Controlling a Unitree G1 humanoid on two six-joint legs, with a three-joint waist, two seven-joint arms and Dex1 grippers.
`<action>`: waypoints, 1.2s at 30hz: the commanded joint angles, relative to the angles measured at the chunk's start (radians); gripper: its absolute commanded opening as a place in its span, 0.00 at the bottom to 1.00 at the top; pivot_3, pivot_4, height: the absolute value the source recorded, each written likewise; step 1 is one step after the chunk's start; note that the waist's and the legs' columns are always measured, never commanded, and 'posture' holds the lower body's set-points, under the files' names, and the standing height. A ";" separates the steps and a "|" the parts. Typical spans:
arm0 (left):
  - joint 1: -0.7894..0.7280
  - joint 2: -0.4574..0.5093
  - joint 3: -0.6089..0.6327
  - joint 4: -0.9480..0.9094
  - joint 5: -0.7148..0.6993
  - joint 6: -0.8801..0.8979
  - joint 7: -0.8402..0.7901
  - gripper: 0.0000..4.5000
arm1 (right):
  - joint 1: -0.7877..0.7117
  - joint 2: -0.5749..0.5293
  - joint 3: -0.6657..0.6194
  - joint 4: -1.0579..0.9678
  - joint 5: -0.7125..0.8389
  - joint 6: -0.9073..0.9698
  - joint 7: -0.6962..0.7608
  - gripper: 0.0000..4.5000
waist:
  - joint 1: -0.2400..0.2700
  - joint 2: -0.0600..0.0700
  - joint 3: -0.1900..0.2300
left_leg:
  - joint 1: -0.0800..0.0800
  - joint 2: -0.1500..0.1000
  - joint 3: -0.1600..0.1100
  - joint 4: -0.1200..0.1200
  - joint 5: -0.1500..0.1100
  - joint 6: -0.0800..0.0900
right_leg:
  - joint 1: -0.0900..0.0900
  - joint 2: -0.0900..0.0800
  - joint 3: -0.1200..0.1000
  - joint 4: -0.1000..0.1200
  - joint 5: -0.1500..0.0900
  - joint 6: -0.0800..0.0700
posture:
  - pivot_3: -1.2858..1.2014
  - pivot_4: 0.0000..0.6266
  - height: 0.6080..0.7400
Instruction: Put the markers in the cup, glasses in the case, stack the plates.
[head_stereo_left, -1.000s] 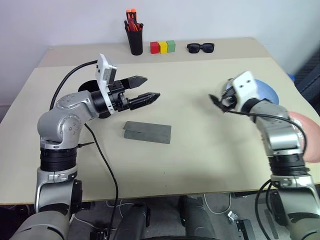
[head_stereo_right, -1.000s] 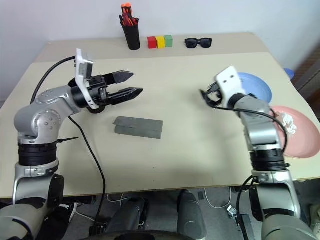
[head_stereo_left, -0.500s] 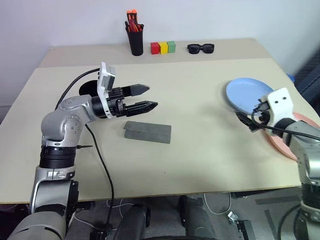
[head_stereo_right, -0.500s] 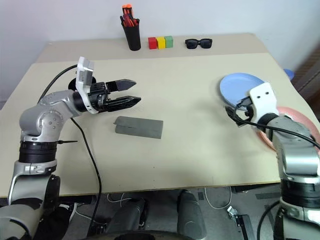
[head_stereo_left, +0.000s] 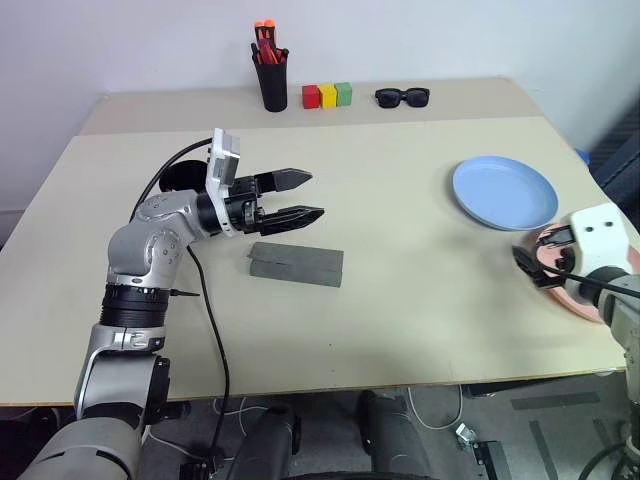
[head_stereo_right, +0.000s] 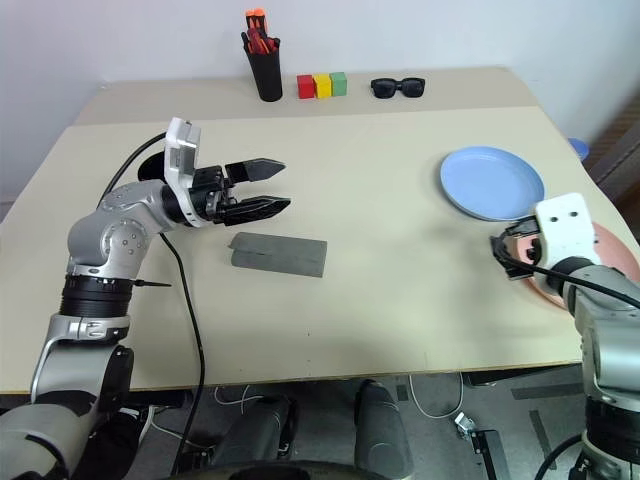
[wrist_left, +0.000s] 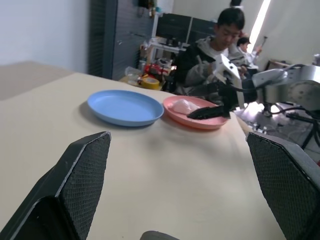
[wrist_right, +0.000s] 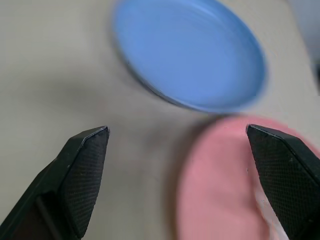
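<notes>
Right pincer (head_stereo_right: 512, 255) hung released at the near rim of the pink plate (head_stereo_right: 610, 262), on the table (head_stereo_right: 400, 260) at the right edge, just beside the light blue plate (head_stereo_right: 492, 182). Left pincer (head_stereo_left: 298, 196) likewise released, held above the shut grey case (head_stereo_left: 296, 264) at mid-table, grasping nothing. Judged both plates stiff, light, shallow and probably slick: best pinched across the thin rim, 1 finger under the lip. Something pale lay in the pink plate, unidentifiable. Black cup (head_stereo_left: 180, 177) partly hidden behind the left arm.
</notes>
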 joint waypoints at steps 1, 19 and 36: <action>-0.023 -0.002 -0.005 0.020 0.002 -0.031 -0.031 0.99 | -0.034 -0.019 -0.098 0.030 -0.030 0.007 -0.064 1.00 | 0.000 0.000 0.000 | 0.000 0.000 0.000 0.000 0.000 0.000 | 0.000 0.000 0.000 0.000 0.000 0.000 | 0.52 0.24 1.00; 0.065 -0.006 0.002 -0.111 -0.007 -0.010 0.052 1.00 | -0.255 -0.045 0.051 0.723 -0.085 -0.361 -0.078 0.88 | -0.007 0.001 -0.001 | 0.002 0.000 0.001 0.000 0.000 0.000 | 0.001 0.000 0.001 0.000 0.000 0.000 | 0.52 0.24 1.00; 0.071 -0.012 0.003 -0.118 -0.016 -0.035 0.102 1.00 | -0.307 0.062 -0.270 0.557 0.242 -0.395 -0.162 0.01 | -0.004 0.002 -0.001 | 0.002 0.000 0.001 0.000 0.000 0.000 | 0.002 0.000 0.001 -0.001 0.000 0.000 | 0.52 0.24 1.00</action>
